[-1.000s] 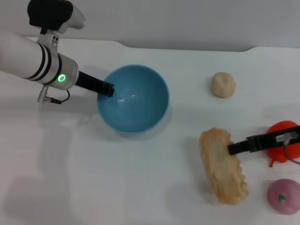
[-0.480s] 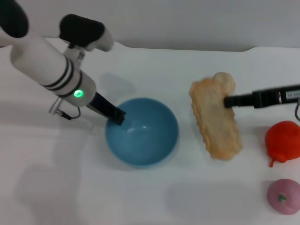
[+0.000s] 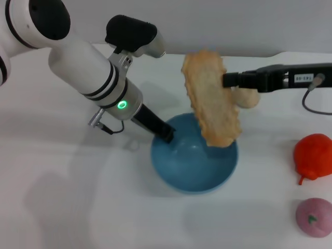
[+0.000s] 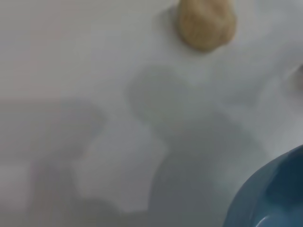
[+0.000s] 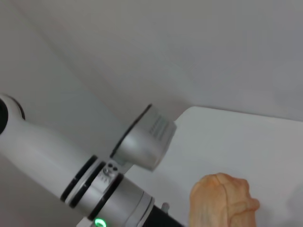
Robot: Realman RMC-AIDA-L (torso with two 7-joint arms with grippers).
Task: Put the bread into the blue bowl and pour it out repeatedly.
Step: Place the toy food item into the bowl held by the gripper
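Note:
The blue bowl [image 3: 194,166] sits on the white table, a little right of centre; its rim also shows in the left wrist view [image 4: 270,194]. My left gripper [image 3: 167,135] is shut on the bowl's far-left rim. My right gripper [image 3: 226,80] is shut on the bread [image 3: 211,98] and holds it in the air, pale side toward me, hanging over the bowl's far half. The bread's lower end is well above the bowl's rim. One end of the bread shows in the right wrist view [image 5: 222,201].
A small beige ball [image 3: 248,98] lies behind the bread, also in the left wrist view [image 4: 206,23]. A red toy [image 3: 313,155] and a pink round toy [image 3: 314,218] lie at the right edge. The table's back edge runs behind the arms.
My right gripper lifted the bread off the table and carried it left to above the bowl. My left gripper dragged the bowl right and toward the front.

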